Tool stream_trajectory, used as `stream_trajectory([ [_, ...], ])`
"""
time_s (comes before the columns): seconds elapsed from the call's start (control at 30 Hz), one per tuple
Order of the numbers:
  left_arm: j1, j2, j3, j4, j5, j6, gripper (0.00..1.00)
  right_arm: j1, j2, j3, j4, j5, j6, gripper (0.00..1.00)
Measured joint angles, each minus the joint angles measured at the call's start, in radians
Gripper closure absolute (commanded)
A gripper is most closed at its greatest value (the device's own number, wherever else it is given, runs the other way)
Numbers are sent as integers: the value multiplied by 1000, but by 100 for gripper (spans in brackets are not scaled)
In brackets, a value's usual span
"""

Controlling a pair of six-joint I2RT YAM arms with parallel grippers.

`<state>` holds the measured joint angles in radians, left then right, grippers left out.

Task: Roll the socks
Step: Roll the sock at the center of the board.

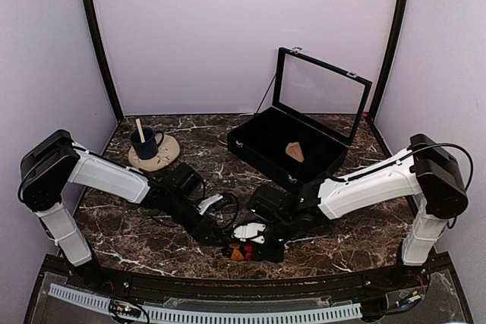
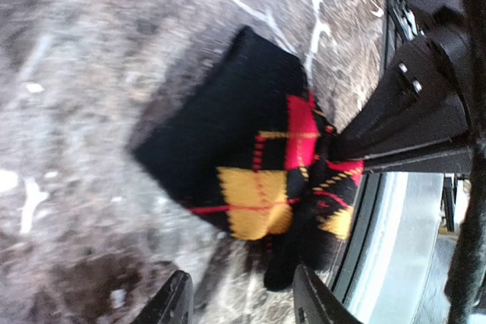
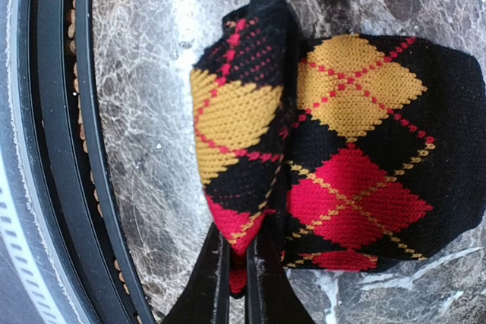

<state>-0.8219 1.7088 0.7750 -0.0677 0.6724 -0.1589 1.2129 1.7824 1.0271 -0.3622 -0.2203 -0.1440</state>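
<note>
Argyle sock (image 3: 357, 149) at table's (image 1: 137, 233) near edge, long axis running inward from the edge, plain black end pointing away; right gripper (image 3: 239, 252) pinched closed on its doubled-over fold, left gripper (image 2: 241, 297) half-spread over it, empty.

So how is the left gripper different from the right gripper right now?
The left gripper has its fingers standing apart; the right gripper has its fingers pinched together. The right gripper grips a fold of the argyle sock; the left gripper holds nothing. Both sit low over the marble table, close to that sock.
</note>
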Motion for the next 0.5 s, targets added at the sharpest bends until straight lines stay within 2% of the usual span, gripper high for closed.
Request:
stream_trajectory([
  [0.3,37,-41,-30,17,-68,-2,52,-13,21,30,-28,-26,0,100],
  [0.5,39,-140,-124,72,-173,-18,52,-37,45,58,-56,-82,3,100],
])
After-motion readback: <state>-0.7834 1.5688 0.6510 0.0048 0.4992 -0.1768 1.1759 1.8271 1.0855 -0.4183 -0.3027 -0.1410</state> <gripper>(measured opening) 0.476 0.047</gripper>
